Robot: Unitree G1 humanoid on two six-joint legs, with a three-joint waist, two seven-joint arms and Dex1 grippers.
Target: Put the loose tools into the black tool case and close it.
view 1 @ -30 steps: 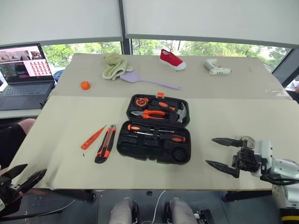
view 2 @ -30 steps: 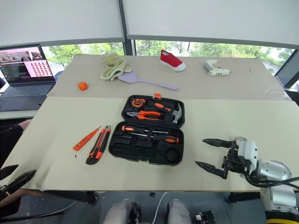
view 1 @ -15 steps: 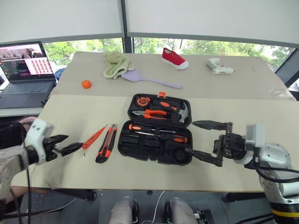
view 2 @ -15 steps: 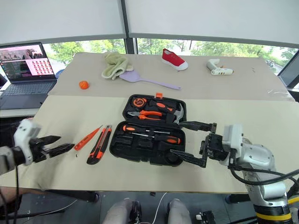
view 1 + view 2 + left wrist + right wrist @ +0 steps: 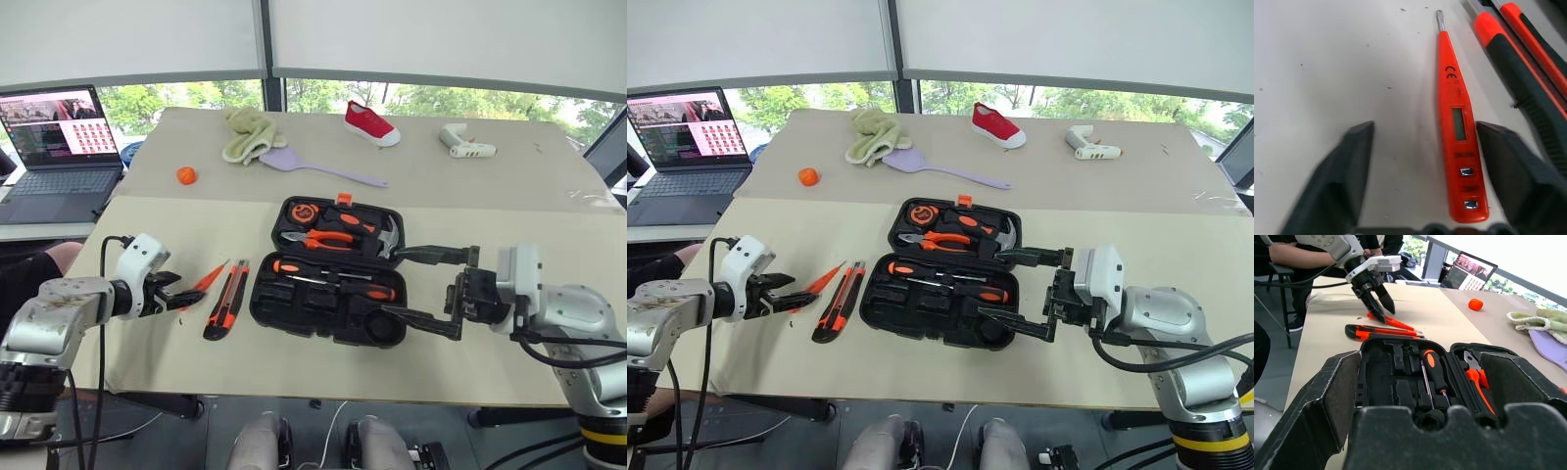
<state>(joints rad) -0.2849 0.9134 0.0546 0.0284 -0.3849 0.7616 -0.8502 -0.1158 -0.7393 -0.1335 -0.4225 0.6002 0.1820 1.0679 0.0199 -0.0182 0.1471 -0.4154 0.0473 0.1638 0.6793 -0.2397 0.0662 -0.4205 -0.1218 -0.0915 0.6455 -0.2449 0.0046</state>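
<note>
The black tool case [image 5: 259, 296] lies open at mid-table, with pliers, a hammer and a tape measure in its lid. An orange-and-black screwdriver [image 5: 374, 292] rests in its base. To its left lie a slim orange tester screwdriver [image 5: 1457, 132] and an orange-and-black utility knife [image 5: 235, 282], side by side. My left gripper [image 5: 193, 294] is low over the table, open, its fingers straddling the tester's near end. At the case's right end my right gripper [image 5: 392, 282] hovers wide open and holds nothing.
Along the back stand a laptop [image 5: 59, 147], an orange ball [image 5: 186, 175], a green cloth [image 5: 250, 137], a purple spatula [image 5: 313, 166], a red shoe [image 5: 372, 122] and a white handheld tool [image 5: 465, 144]. A seated person [image 5: 1283, 254] is at the table's left side.
My left gripper came up from below the table's front edge to the tester and narrowed its fingers around it. My right gripper rose and swung left over the case's right end.
</note>
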